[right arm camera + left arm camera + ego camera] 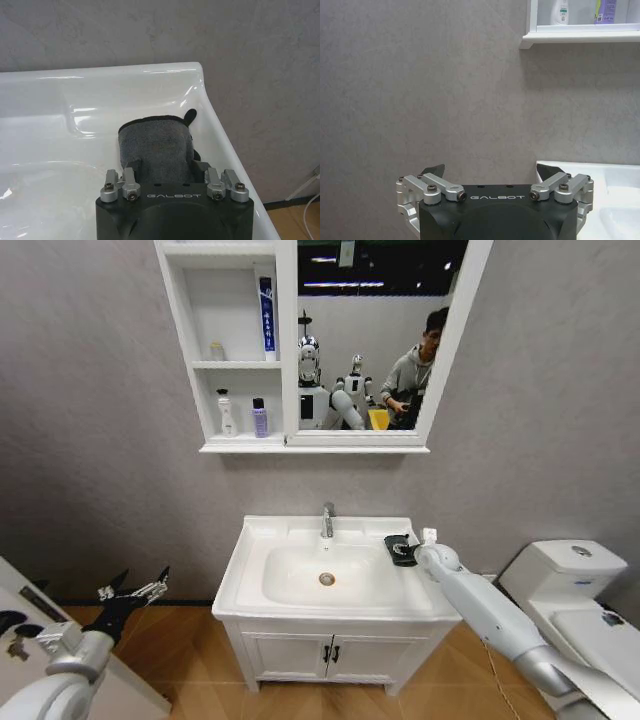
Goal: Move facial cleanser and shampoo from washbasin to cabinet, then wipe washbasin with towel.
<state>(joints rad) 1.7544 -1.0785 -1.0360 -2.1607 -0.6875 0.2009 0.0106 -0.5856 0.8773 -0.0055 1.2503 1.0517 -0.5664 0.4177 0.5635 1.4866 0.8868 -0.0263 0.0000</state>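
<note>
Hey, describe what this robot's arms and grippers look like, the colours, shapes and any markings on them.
Both arms are smooth, rounded tubes in white and light grey. The left gripper and right gripper each have a black housing printed with GALBOT in pale letters, and silver metal linkages held by small dark screws. The left gripper's fingers end in black pointed tips.

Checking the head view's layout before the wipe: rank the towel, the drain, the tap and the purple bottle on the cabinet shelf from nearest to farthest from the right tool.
1. towel, under the right tool on the washbasin's right ledge.
2. drain, in the bowl's middle. The tap, at the back rim, is too close to call against it.
3. purple bottle, up on the cabinet's bottom shelf.
</note>
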